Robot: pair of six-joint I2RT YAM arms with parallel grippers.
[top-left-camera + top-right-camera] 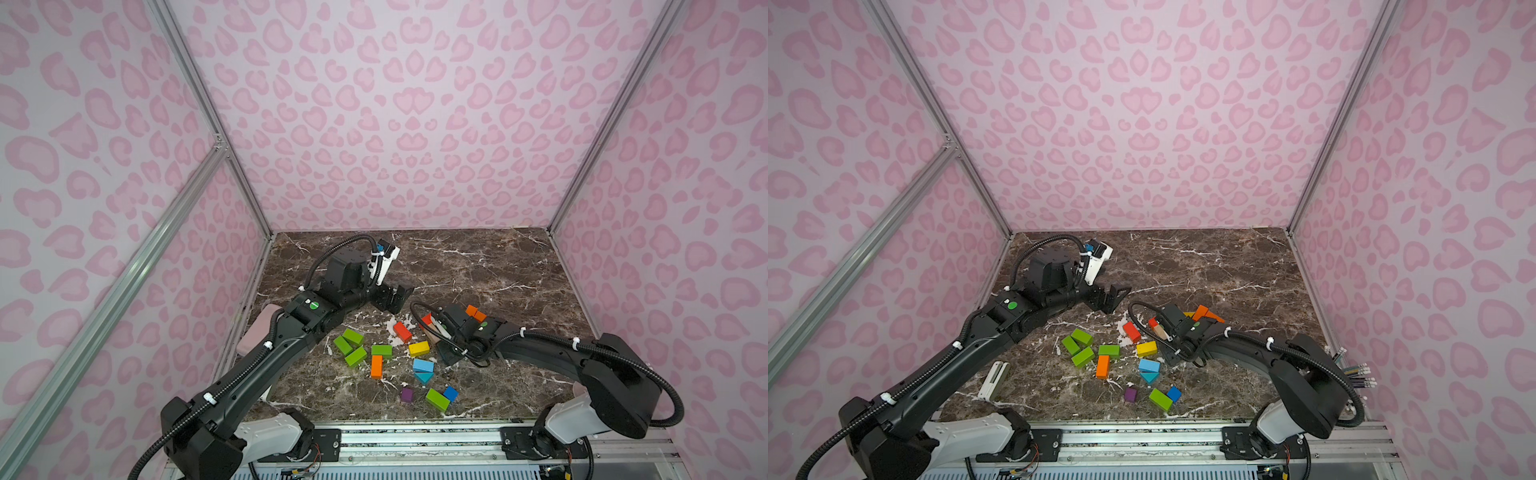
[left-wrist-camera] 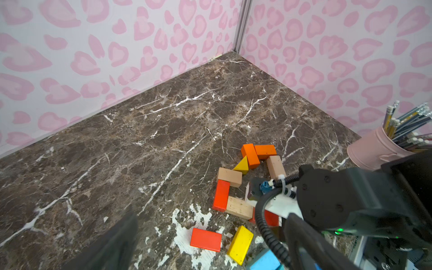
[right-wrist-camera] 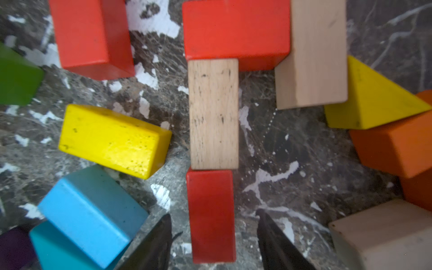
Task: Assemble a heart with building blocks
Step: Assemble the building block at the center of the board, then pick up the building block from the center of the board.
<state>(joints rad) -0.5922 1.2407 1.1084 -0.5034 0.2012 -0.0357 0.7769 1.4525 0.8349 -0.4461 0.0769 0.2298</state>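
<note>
Green round sticker (image 1: 313, 305) on the left arm, print too small to read. Left fingers (image 1: 404, 292) spread wide, nothing btwn them, touching no block, over bare tabletop (image 1: 478, 266) on the far side of the loose blocks. Loose blocks, left to right in both top views: green trio (image 1: 350, 345) bunched together; a lone green brick (image 1: 381, 350) w/ an orange brick (image 1: 376, 366) just beside its nr edge; a loose red brick (image 1: 402, 331) on a white scuffed patch; a yellow brick (image 1: 419, 348); a blue brick (image 1: 423, 365) w/ a teal prism (image 1: 424, 377) against its nr side. Nearest the rail: a purple cube (image 1: 407, 395), then a nr green brick (image 1: 437, 400) w/ a blue cube (image 1: 450, 393) at its right end. Right of these, partly under the right arm, sits the heart outline. Right fingers (image 3: 154, 245) released: parted either side of the red end brick (image 3: 210, 215), a strip of tabletop showing each side, touching nothing. That brick butts end-on to a tan brick (image 3: 214, 114), whose other end meets a second red brick (image 3: 236, 30). Next comes another tan brick (image 3: 311, 53), a yellow prism (image 3: 371, 100) and the orange pair (image 3: 397, 149). By the right wall, a pink cup (image 2: 374, 152) of pencils (image 2: 406, 119).
</note>
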